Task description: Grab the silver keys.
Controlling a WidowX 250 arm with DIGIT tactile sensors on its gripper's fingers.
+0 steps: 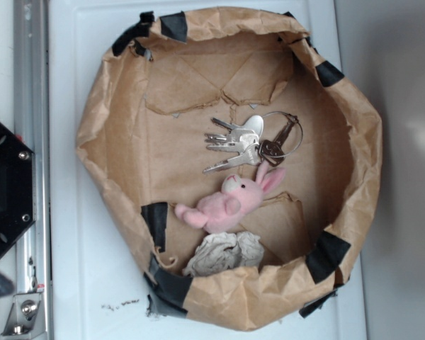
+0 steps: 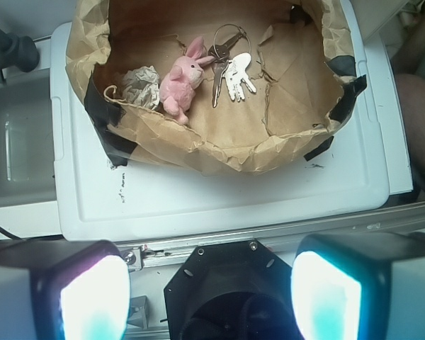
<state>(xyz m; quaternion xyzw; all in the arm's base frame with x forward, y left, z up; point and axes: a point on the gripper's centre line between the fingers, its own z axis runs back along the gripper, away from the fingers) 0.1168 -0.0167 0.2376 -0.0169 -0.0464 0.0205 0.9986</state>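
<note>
hand (image 2: 211, 294) apart, empty, bottom of wrist view, far from bin | silver keys (image 1: 242, 144) centre of paper-lined bin (image 1: 92, 120), fanned flat, touching pink bunny's (image 1: 230, 204) ears | paper ball (image 1: 223, 253) below

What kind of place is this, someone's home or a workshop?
Probably a robot test bench: a taped paper bin on a white board holds keys, a bunny and a paper ball, with the open gripper nearby.

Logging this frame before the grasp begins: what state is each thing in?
silver keys: fanned flat on the bag floor, ungrasped.
pink plush bunny: lying on its side, ear touching the keys.
paper ball: crumpled, beside the bunny.
paper bag: open, rim rolled down.
gripper: open, far from the bag.
</note>
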